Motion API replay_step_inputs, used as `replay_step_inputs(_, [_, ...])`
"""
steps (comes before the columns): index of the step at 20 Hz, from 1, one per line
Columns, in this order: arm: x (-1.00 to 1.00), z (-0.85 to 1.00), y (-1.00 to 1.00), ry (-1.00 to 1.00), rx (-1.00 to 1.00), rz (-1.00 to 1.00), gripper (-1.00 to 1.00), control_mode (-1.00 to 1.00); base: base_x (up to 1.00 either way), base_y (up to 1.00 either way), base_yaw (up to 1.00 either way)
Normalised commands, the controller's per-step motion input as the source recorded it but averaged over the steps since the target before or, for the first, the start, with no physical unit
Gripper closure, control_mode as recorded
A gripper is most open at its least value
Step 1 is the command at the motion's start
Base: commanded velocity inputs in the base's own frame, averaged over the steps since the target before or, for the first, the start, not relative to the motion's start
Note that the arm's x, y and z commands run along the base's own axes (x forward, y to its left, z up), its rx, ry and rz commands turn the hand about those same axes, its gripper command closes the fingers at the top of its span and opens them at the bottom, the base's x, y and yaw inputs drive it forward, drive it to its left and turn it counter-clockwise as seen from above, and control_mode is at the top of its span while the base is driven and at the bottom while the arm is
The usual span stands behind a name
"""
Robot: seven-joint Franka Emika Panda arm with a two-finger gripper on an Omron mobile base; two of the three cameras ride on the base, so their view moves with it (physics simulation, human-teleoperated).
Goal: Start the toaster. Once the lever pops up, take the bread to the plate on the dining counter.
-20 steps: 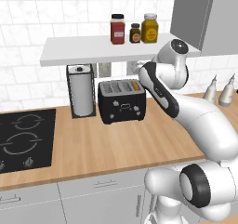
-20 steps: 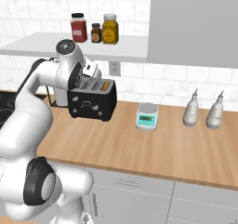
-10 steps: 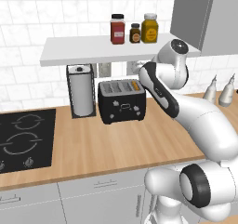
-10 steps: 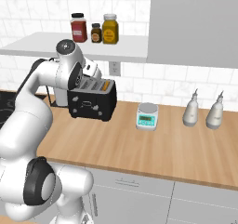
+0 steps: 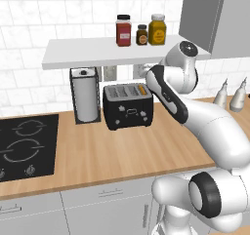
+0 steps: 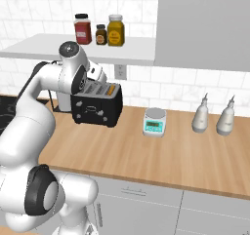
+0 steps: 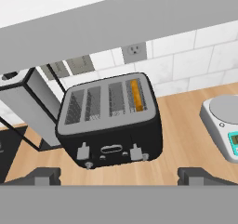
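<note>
Comparing with earlier frames: nothing has shifted; arm, toaster and worktop items sit as they did a second ago.
Worktop [image 5: 112,151]: wood, running left to right under a white wall shelf [image 5: 97,53].
Toaster [image 5: 128,106]: black, boxy, four slots in a grey top, at the far side of the worktop against the tiled wall, just right of the paper-towel holder [image 5: 84,95]; two white levers and small knobs on its front.
Bread [image 7: 136,94]: golden-brown edge showing in the rightmost slot, sunk inside the toaster.
Gripper [image 7: 119,175]: fingers spread wide, holding nothing, hovering near and above the toaster's front.
Kitchen scale [image 6: 155,121]: right of the toaster, apart from it.
</note>
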Motion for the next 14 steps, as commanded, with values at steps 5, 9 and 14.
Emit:
replay_step_inputs(5, [0.00, 0.00, 0.00, 0.00, 0.00, 0.00, -1.00, -1.00, 0.00, 0.00, 0.00])
replay_step_inputs(9, [0.00, 0.00, 0.00, 0.00, 0.00, 0.00, -1.00, -1.00, 0.00, 0.00, 0.00])
replay_step_inputs(14, [0.00, 0.00, 0.00, 0.00, 0.00, 0.00, -1.00, -1.00, 0.00, 0.00, 0.00])
